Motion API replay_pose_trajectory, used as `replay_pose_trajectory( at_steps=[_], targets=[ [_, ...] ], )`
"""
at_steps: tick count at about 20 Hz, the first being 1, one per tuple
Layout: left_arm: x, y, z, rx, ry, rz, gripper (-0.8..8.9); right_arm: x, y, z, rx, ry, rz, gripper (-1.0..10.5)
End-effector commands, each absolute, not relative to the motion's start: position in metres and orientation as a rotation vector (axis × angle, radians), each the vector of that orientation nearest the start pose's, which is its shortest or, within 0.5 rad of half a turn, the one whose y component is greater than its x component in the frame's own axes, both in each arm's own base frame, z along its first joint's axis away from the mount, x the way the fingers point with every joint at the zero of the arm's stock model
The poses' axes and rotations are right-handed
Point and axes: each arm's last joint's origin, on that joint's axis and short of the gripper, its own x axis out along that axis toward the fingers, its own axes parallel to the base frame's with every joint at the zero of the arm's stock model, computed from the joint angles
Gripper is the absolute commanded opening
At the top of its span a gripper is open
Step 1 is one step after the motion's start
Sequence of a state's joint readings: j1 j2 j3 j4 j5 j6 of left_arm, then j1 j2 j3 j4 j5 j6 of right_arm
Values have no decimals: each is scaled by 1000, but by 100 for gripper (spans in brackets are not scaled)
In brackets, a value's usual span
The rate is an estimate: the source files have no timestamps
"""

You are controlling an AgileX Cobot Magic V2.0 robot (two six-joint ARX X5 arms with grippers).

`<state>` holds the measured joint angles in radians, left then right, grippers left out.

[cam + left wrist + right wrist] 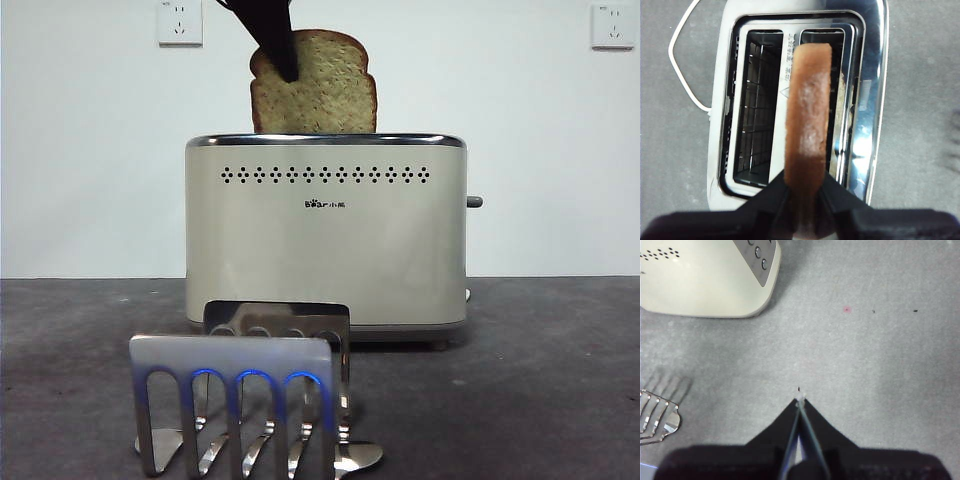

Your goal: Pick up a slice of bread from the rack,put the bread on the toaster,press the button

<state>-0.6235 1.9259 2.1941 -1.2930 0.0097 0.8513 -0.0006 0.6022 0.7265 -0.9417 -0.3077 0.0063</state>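
The left pincer (805,200) grips the bread (807,120) by its crust, upright above the toaster (325,240), over the slot by the chrome rim. If it drifts, the bread may catch the divider. The right pincer (801,405) waits closed, clear of the button (474,202)

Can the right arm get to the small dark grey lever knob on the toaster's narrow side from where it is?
Probably yes. The right gripper hangs shut over bare table beside the large cream-beige toaster, and nothing stands near the dark grey lever knob. The left gripper is busy above, holding the speckled tan bread slice.
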Motion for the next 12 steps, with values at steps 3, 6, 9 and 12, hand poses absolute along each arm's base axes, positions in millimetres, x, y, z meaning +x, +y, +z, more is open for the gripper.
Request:
replay_pose_trajectory(
  at_steps=[3,6,9,12],
  targets=[
    [324,-235,373,1062,727,-986,-13,105,9,276,117,788,295,0],
    [330,-241,362,1072,749,-989,-13,106,9,277,115,782,293,0],
    [334,-247,356,1073,746,-993,-13,107,9,277,113,772,293,0],
    [338,-255,344,1082,767,-1009,-13,111,9,277,111,764,294,0]
  ],
)
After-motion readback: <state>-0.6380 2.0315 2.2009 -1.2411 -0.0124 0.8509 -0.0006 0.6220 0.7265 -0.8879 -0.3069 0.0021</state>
